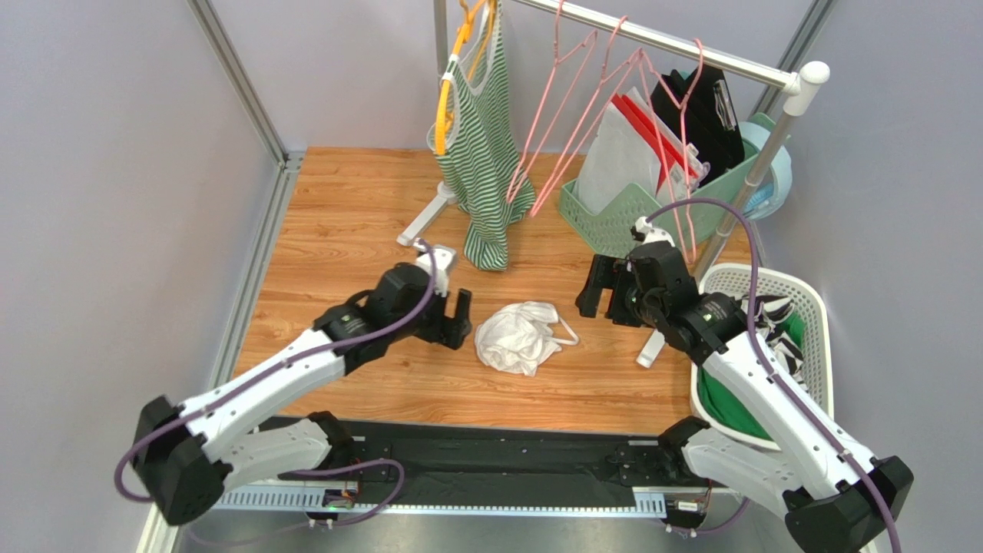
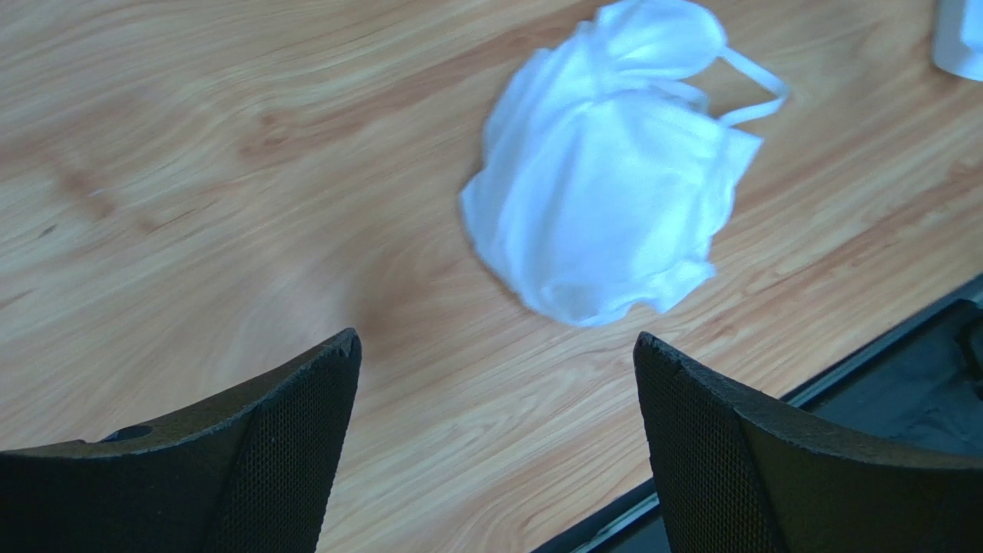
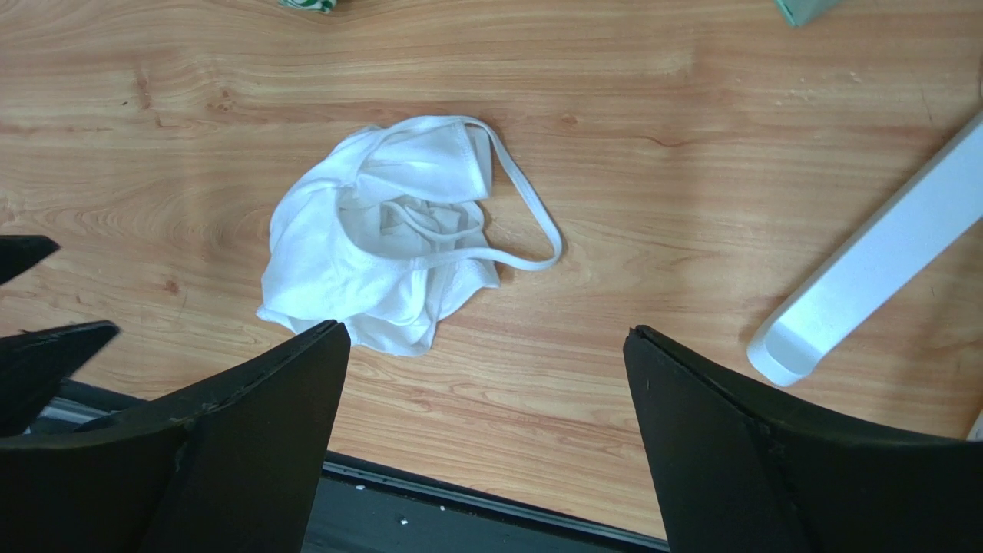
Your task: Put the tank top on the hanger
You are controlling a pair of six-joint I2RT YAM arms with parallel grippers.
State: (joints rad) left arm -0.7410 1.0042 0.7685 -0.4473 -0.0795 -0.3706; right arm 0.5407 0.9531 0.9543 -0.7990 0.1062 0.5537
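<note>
The white tank top lies crumpled in a heap on the wooden table, one narrow strap looping out to its right. In the left wrist view the tank top is ahead of the jaws. My left gripper hovers just left of it, open and empty. My right gripper hangs to the right of the heap, open and empty. Several pink wire hangers hang from the rail at the back.
A green-and-white striped top hangs on a yellow-orange hanger. A green basket of clothes stands at back right, a white laundry basket at the right. The rack's white foot lies near the right gripper.
</note>
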